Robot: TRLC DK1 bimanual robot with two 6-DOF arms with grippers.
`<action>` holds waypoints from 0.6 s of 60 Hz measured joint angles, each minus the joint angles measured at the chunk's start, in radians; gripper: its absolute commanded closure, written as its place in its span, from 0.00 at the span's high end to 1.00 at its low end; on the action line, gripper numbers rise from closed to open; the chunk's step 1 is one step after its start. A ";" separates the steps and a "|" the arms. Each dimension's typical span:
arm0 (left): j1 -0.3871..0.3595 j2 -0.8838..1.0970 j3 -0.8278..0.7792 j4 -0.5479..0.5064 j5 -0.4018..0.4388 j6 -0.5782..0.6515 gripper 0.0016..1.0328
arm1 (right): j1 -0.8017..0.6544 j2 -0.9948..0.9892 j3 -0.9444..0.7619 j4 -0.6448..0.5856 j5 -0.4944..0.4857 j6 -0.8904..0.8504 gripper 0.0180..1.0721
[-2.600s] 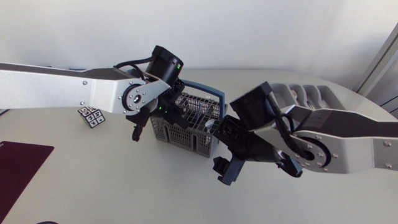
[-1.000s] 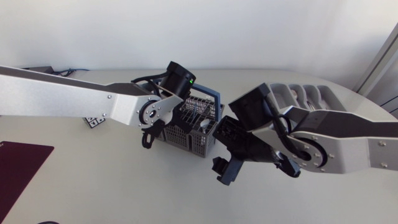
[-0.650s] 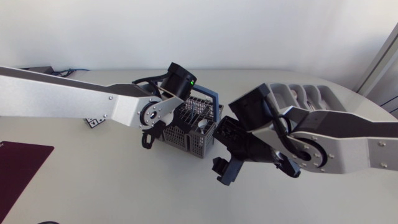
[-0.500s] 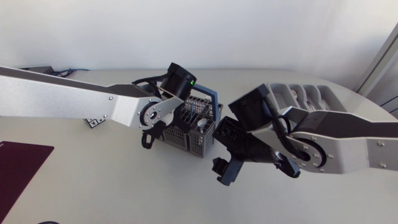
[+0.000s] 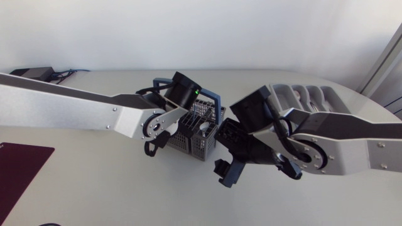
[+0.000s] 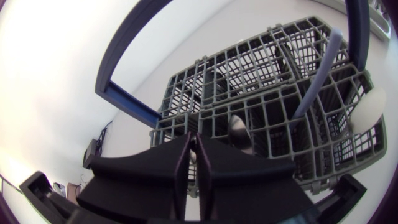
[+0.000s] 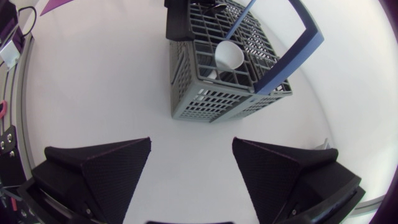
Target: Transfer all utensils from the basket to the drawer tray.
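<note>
Tabletop (image 5: 94, 188) surface is showing plain off-white, with a dark maroon mat (image 5: 19, 166) lying at its near left corner and a small black box (image 5: 28, 72) sitting at its far left edge. Near the middle, the grey basket (image 5: 202, 145) is standing with its blue handle (image 5: 215, 99) raised. The drawer tray (image 5: 333, 95) is sitting well apart at the far right, partly hidden by the right arm (image 5: 352, 141). The left arm (image 5: 75, 107) is coming in from the left, and the left end effector (image 6: 194, 163) is hanging over the basket's near part. The left wrist view is showing what the head view is hiding. The fingers (image 6: 230, 174) are pressing nearly together with only a thin slit between them, directly above the grid compartments; whether anything is caught in the slit cannot be told. Just ahead, a metal utensil (image 6: 237, 127) is lying in a compartment, and a blue utensil shaft (image 6: 317, 74) is standing tilted beside a white rounded bowl (image 6: 368, 107). The right wrist view is showing the right end effector (image 7: 191, 144) spreading wide over bare tabletop, with the basket ahead of it and apart from both fingers.
</note>
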 measured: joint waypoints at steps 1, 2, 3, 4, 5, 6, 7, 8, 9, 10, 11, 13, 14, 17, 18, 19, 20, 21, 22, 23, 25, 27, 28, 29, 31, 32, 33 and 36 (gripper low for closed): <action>-0.003 -0.002 -0.003 0.001 -0.002 0.000 0.03 | 0.000 0.000 0.000 0.000 0.000 0.000 0.90; -0.006 -0.004 -0.006 0.001 -0.005 0.000 0.03 | 0.000 0.000 0.000 0.001 0.000 0.000 0.90; -0.009 -0.006 -0.009 0.000 -0.009 0.000 0.03 | 0.000 0.000 0.000 0.003 0.000 0.000 0.90; -0.012 -0.008 -0.012 0.001 -0.012 0.000 0.03 | 0.000 0.000 -0.002 0.005 0.000 0.000 0.90; -0.016 -0.011 -0.016 0.000 -0.015 0.000 0.03 | 0.000 0.000 -0.002 0.008 0.000 0.000 0.90; -0.020 -0.014 -0.019 0.000 -0.017 0.000 0.03 | 0.000 0.000 -0.004 0.009 0.000 0.000 0.90; -0.023 -0.016 -0.022 0.000 -0.018 0.000 0.03 | 0.000 0.000 -0.005 0.010 0.000 0.000 0.90; -0.026 -0.018 -0.024 0.000 -0.019 0.000 0.03 | 0.000 0.000 -0.006 0.011 0.000 0.000 0.90; -0.028 -0.020 -0.026 0.000 -0.020 0.000 0.03 | 0.000 0.000 -0.008 0.012 0.000 0.000 0.90; -0.031 -0.021 -0.026 -0.001 -0.021 0.000 0.03 | 0.000 0.000 -0.010 0.012 0.000 0.000 0.90; -0.033 -0.022 -0.027 -0.002 -0.022 0.000 0.03 | 0.000 0.000 -0.011 0.011 0.000 0.000 0.90; -0.037 -0.023 -0.027 -0.003 -0.023 0.000 0.03 | 0.000 0.000 -0.016 0.013 0.000 0.000 0.90; -0.038 -0.024 -0.029 -0.003 -0.023 0.000 0.03 | 0.000 0.000 -0.018 0.013 0.000 0.000 0.90; -0.042 -0.027 -0.033 0.000 -0.026 0.004 0.03 | 0.000 0.000 -0.024 0.014 0.000 0.000 0.90; -0.043 -0.028 -0.035 0.000 -0.026 0.004 0.03 | 0.000 0.000 -0.026 0.014 0.000 0.000 0.90; -0.044 -0.030 -0.037 0.001 -0.026 0.004 0.03 | 0.000 0.000 -0.027 0.014 0.000 0.000 0.90; -0.045 -0.032 -0.039 0.001 -0.027 0.008 0.03 | 0.000 0.000 -0.029 0.014 0.000 0.000 0.90; -0.047 -0.034 -0.040 0.001 -0.027 0.008 0.03 | 0.000 -0.001 -0.030 0.014 0.000 0.000 0.90; -0.048 -0.034 -0.042 0.001 -0.028 0.010 0.03 | 0.000 -0.002 -0.031 0.014 0.000 0.000 0.90; -0.050 -0.035 -0.043 0.000 -0.029 0.011 0.03 | 0.000 -0.002 -0.032 0.014 0.000 0.000 0.90; -0.053 -0.037 -0.046 0.001 -0.031 0.011 0.03 | 0.000 -0.003 -0.035 0.014 0.000 0.000 0.90; -0.056 -0.038 -0.047 0.001 -0.033 0.011 0.03 | 0.000 -0.003 -0.035 0.014 0.000 0.000 0.90; -0.057 -0.038 -0.048 0.001 -0.034 0.012 0.03 | 0.000 -0.003 -0.035 0.014 0.000 0.000 0.90; -0.058 -0.039 -0.049 0.002 -0.034 0.016 0.03 | 0.000 -0.003 -0.036 0.015 0.000 0.000 0.90; -0.061 -0.040 -0.053 0.009 -0.036 0.020 0.03 | 0.000 -0.003 -0.036 0.016 0.000 0.000 0.90; -0.062 -0.040 -0.055 0.010 -0.037 0.022 0.03 | 0.000 -0.003 -0.036 0.017 0.000 0.000 0.90; -0.063 -0.041 -0.057 0.013 -0.037 0.023 0.03 | 0.000 -0.003 -0.036 0.018 0.000 0.000 0.90; -0.068 -0.045 -0.062 0.017 -0.037 0.027 0.03 | 0.000 -0.003 -0.036 0.023 0.000 0.000 0.90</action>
